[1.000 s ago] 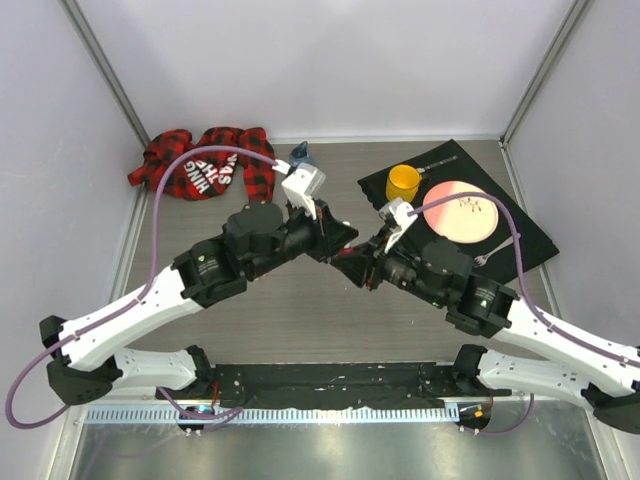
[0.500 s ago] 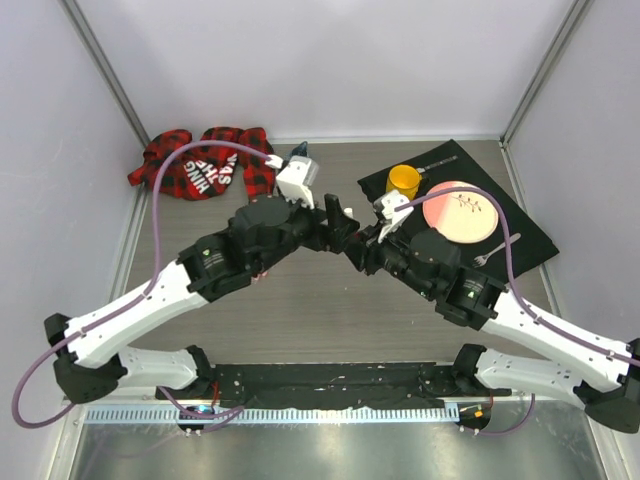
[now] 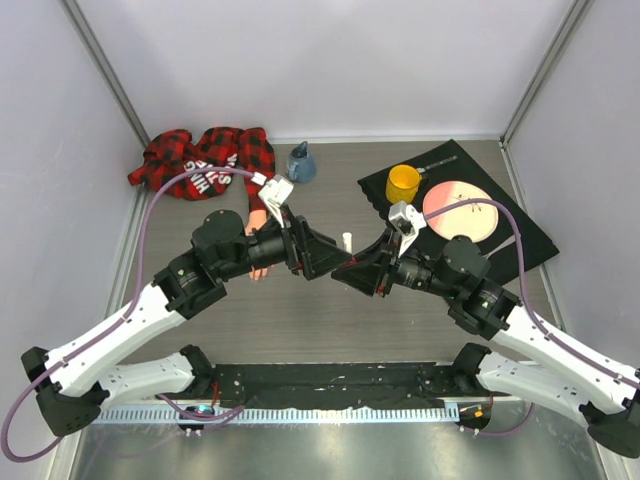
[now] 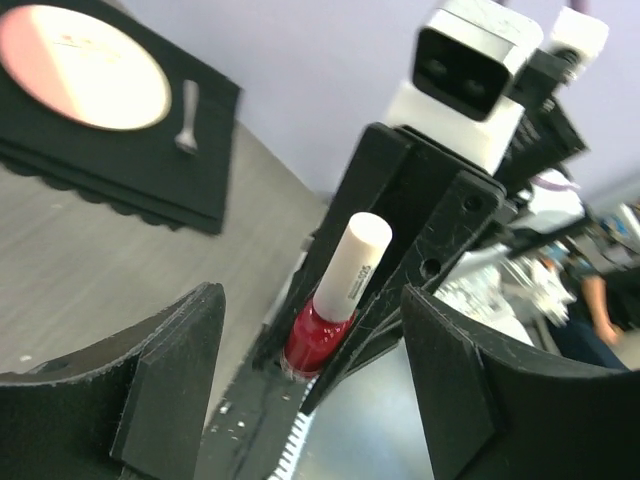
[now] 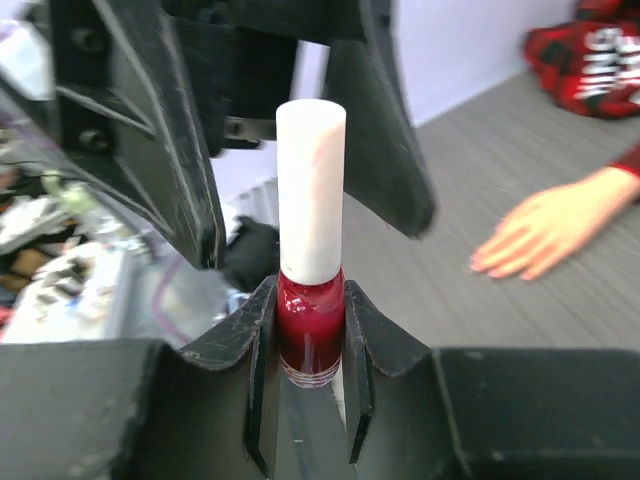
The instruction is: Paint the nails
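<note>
While gripped, bottle (image 5: 311, 250) holds red polish (image 5: 308, 332).

Bottle (image 5: 310, 240) in right claw (image 5: 310, 305), mannequin hand (image 5: 545, 235) seemingly under left arm (image 3: 150, 300), plate (image 3: 458, 208) on mat (image 3: 530, 245)

We see a left arm (image 3: 105, 338) and right arm (image 3: 565, 352), white with round black joints (image 3: 205, 272) and thin purple cables (image 3: 146, 225).

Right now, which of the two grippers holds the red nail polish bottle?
The right gripper: its jaws pinch the red nail polish bottle by the glass body, below the white cap. The left gripper stands open, its fingers apart from the cap.
</note>
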Robot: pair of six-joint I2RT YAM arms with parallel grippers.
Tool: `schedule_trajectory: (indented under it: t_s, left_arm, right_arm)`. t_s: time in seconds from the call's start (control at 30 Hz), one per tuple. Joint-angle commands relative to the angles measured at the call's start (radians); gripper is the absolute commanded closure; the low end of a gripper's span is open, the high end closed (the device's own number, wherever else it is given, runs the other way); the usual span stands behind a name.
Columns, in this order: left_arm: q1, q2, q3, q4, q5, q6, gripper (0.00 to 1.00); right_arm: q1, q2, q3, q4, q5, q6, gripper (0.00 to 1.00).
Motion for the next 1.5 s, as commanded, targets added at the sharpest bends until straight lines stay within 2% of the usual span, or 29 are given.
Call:
schedule_trajectory:
  t_s: [0.0, 0.13, 0.27, 0.43, 0.53, 0.57, 0.6, 0.63, 0.7, 0.73, 0.77, 0.83, 0.9, 1.0, 1.03, 1.1, 1.13, 1.23, 1.3, 1.33, 1.47]
  left_arm:
    - [0.000, 0.007, 0.018, 0.125, 0.230, -0.051, 0.27]
    - [0.001, 0.002, 0.015, 0.185, 0.255, -0.068, 0.40]
    - [0.001, 0.024, 0.034, 0.180, 0.279, -0.064, 0.60]
    - [0.001, 0.048, 0.060, 0.137, 0.280, -0.027, 0.69]
    - [0.001, 0.062, 0.098, 0.073, 0.228, 0.033, 0.88]
    - [0.000, 0.065, 0.109, 0.021, 0.199, 0.056, 0.99]
    - [-0.019, 0.065, 0.118, -0.007, 0.147, 0.077, 1.00]
    - [-0.039, 0.068, 0.138, -0.039, -0.044, 0.105, 1.00]
    - [-0.130, 0.099, 0.167, -0.151, -0.303, 0.185, 1.00]
    - [-0.147, 0.114, 0.195, -0.188, -0.466, 0.194, 1.00]
    - [-0.155, 0.129, 0.202, -0.191, -0.521, 0.176, 1.00]
    - [-0.157, 0.172, 0.207, -0.167, -0.564, 0.151, 1.00]
    - [-0.157, 0.197, 0.230, -0.163, -0.572, 0.133, 1.00]
    - [-0.157, 0.223, 0.262, -0.167, -0.576, 0.130, 1.00]
    - [-0.157, 0.225, 0.268, -0.168, -0.575, 0.128, 0.95]
    - [-0.149, 0.220, 0.273, -0.162, -0.503, 0.148, 0.74]
    - [-0.148, 0.213, 0.270, -0.153, -0.474, 0.154, 0.49]
    - [-0.138, 0.160, 0.232, -0.116, -0.373, 0.149, 0.25]
    - [-0.126, 0.117, 0.198, -0.096, -0.282, 0.139, 0.21]
    - [-0.123, 0.105, 0.189, -0.079, -0.264, 0.125, 0.13]
    - [-0.100, 0.073, 0.157, -0.039, -0.109, 0.091, 0.12]
  right_arm:
    - [-0.003, -0.030, -0.036, 0.180, -0.158, 0.144, 0.99]
    - [-0.003, -0.041, -0.042, 0.206, -0.166, 0.159, 0.99]
    - [-0.003, -0.037, -0.031, 0.202, -0.156, 0.158, 0.99]
    - [-0.003, -0.012, -0.004, 0.183, -0.126, 0.136, 0.99]
    - [-0.003, 0.008, 0.027, 0.131, -0.077, 0.104, 0.99]
    - [-0.001, 0.012, 0.038, 0.110, -0.048, 0.092, 0.99]
    - [0.001, 0.017, 0.052, 0.041, 0.004, 0.076, 0.99]
    - [0.011, 0.026, 0.099, -0.020, 0.164, 0.052, 0.99]
    - [0.094, 0.052, 0.147, -0.175, 0.460, -0.031, 0.99]
    - [0.128, 0.061, 0.182, -0.203, 0.728, -0.051, 0.99]
    - [0.183, 0.075, 0.197, -0.224, 0.818, -0.092, 0.99]
    - [0.195, 0.114, 0.231, -0.235, 0.908, -0.120, 0.99]
    - [0.195, 0.133, 0.239, -0.210, 0.890, -0.154, 0.99]
    - [0.192, 0.121, 0.207, -0.153, 0.783, -0.209, 0.99]
    - [0.186, 0.111, 0.188, -0.131, 0.743, -0.217, 0.99]
    - [0.142, 0.082, 0.127, -0.057, 0.558, -0.229, 0.99]
    - [0.126, 0.057, 0.109, -0.039, 0.492, -0.228, 0.99]
    - [0.048, 0.023, 0.073, -0.021, 0.287, -0.200, 0.99]
    - [0.016, 0.011, 0.062, -0.031, 0.154, -0.183, 0.99]
    - [-0.001, 0.003, 0.058, -0.034, 0.123, -0.160, 0.99]
    - [-0.056, -0.031, 0.044, -0.028, -0.072, -0.096, 0.99]
